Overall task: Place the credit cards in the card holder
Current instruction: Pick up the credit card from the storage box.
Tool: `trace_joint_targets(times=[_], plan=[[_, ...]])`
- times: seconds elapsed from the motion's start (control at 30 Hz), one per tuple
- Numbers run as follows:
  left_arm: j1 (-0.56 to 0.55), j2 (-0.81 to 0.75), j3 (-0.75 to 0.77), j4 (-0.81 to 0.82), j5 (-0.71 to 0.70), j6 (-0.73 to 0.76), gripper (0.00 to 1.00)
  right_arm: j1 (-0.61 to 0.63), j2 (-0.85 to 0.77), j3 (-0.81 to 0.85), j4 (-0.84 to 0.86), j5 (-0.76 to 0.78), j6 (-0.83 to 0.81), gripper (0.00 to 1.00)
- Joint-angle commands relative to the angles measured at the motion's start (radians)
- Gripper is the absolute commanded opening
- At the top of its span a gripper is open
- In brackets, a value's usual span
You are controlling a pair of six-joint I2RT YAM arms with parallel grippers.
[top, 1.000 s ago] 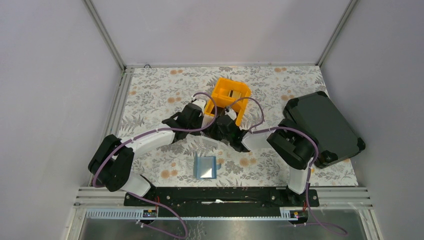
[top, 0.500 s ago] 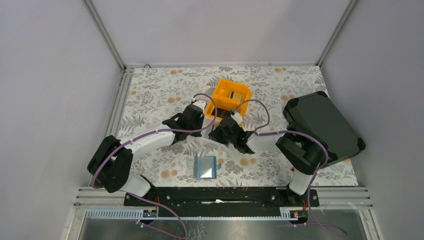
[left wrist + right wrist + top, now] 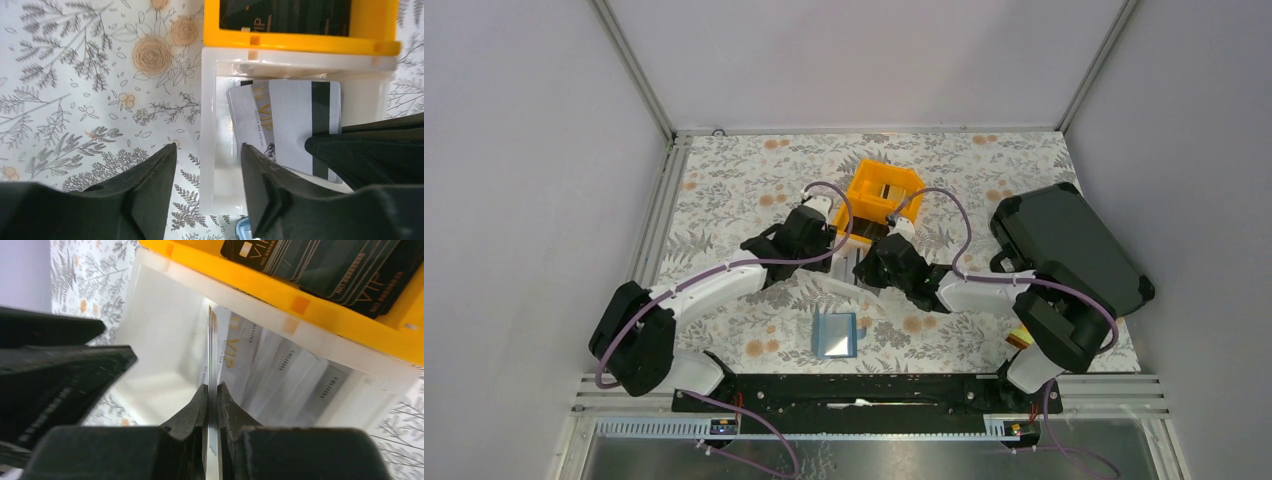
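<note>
**Card holder** (image 3: 834,334): lies flat on the surface (image 3: 724,180) nearest the arm bases, midway between both arms.

**Right fingers** (image 3: 192,412): farther out, pinched tight on a thin stack of pale cards (image 3: 213,340) that stands edge-on in the white bin (image 3: 160,315). From this stack the holder lies back toward the bases.

**Left fingers** (image 3: 257,175): partly open and empty, straddling the bin's left wall.

**Farthest:** gold cards (image 3: 325,265) in the back orange bin (image 3: 300,305).

**Arm pose:** both arms stretch forward with wrists tipped down.
</note>
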Motion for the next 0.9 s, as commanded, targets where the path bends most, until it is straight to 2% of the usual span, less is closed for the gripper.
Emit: trace_joint_targets(times=[0.0, 0.2, 0.4, 0.63, 0.73, 0.87], plan=[[-0.003, -0.073, 0.071, 0.02, -0.018, -0.014, 0.56, 0.005, -0.088, -0.053, 0.059, 0.0, -0.163, 0.0], [-0.003, -0.14, 0.086, 0.038, 0.038, -0.044, 0.74, -0.029, -0.155, -0.127, 0.184, -0.05, -0.281, 0.0], [0.001, -0.168, 0.066, 0.105, 0.19, -0.112, 0.83, -0.157, -0.185, -0.216, 0.359, -0.284, -0.353, 0.0], [0.016, -0.218, 0.003, 0.25, 0.365, -0.206, 0.91, -0.248, -0.26, -0.225, 0.385, -0.468, -0.39, 0.0], [0.027, -0.242, -0.036, 0.352, 0.455, -0.225, 0.98, -0.267, -0.304, -0.228, 0.385, -0.516, -0.375, 0.0], [0.061, -0.232, -0.058, 0.396, 0.52, -0.256, 0.99, -0.28, -0.349, -0.228, 0.386, -0.545, -0.358, 0.0]])
